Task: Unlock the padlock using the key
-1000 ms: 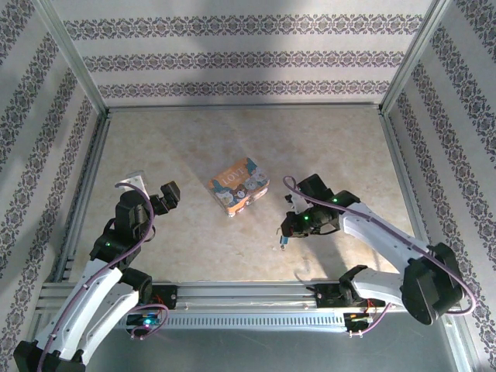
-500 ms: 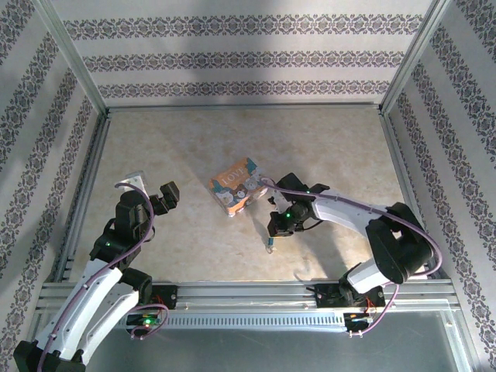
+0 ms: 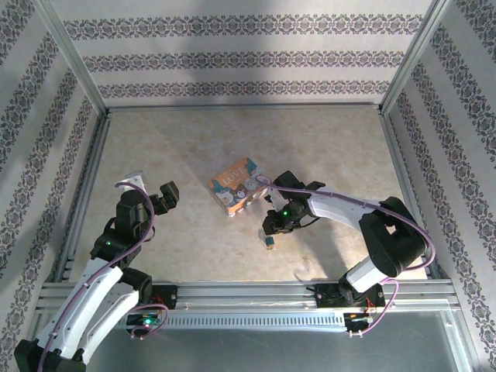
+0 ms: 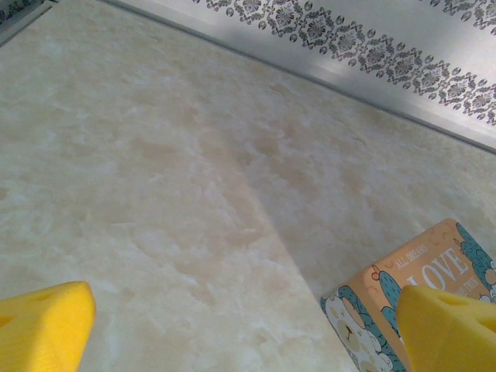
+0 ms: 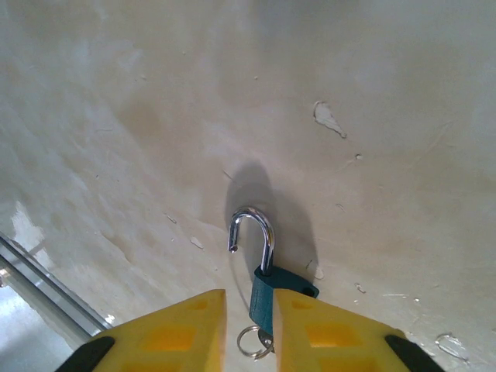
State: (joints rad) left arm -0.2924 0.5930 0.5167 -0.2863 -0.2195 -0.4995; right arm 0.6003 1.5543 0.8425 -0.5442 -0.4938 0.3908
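Observation:
The padlock (image 5: pixel 267 298) is small, with a teal body and a chrome shackle (image 5: pixel 262 230) swung open, one end free. Its key (image 5: pixel 266 339), on a silver ring (image 5: pixel 249 341), sticks out of its underside. My right gripper (image 5: pixel 249 297) is narrowly open around the body, which rests against the right finger (image 5: pixel 325 333) with a gap on the left. From above, the padlock (image 3: pixel 269 242) lies at the right gripper (image 3: pixel 271 231), just below the LOVE box. My left gripper (image 4: pixel 248 333) (image 3: pixel 167 194) is wide open and empty, left of that box.
An orange and teal box (image 3: pixel 239 184) (image 4: pixel 422 298) with white "LOVE" lettering sits mid-table, close to the right gripper's upper left. Metal frame rails (image 3: pixel 248 291) edge the table, with patterned walls behind. A few small chips mark the table surface (image 5: pixel 329 118).
My right arm has swung left toward the LOVE box, carrying the padlock down to the table. Its jaws, shut before, have parted slightly. The left arm has stayed still.

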